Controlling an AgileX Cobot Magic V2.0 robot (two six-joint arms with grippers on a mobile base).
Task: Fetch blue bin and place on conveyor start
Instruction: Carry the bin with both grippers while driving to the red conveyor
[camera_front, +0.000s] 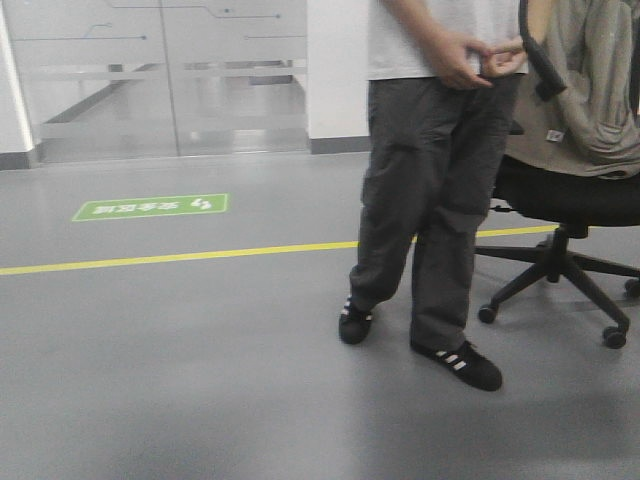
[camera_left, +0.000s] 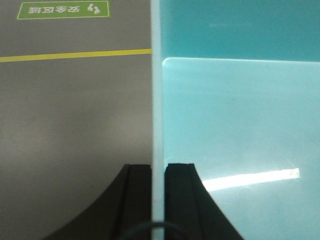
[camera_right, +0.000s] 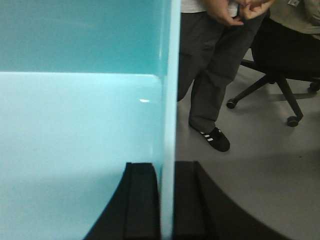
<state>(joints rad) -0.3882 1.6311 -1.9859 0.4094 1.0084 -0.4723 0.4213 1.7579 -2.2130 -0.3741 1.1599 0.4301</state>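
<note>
— Front view?
— A standing person (camera_front: 430, 180) and an office chair (camera_front: 565, 200) on the right; no conveyor start in sight.
— Left wrist?
— My left pincer (camera_left: 158, 200) is clamped on the left wall of the blue bin (camera_left: 235, 125).
— Right wrist?
— My right pincer (camera_right: 167, 200) grips its right wall. I'd carry it level and pass wide of him.

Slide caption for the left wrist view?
Left gripper shut on the wall of the blue bin, above grey floor with a yellow line and green sign.

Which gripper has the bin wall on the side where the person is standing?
The right gripper: beyond its clamped blue bin wall stands the person. Beyond the left gripper's wall are only floor, yellow line and green sign.
</note>
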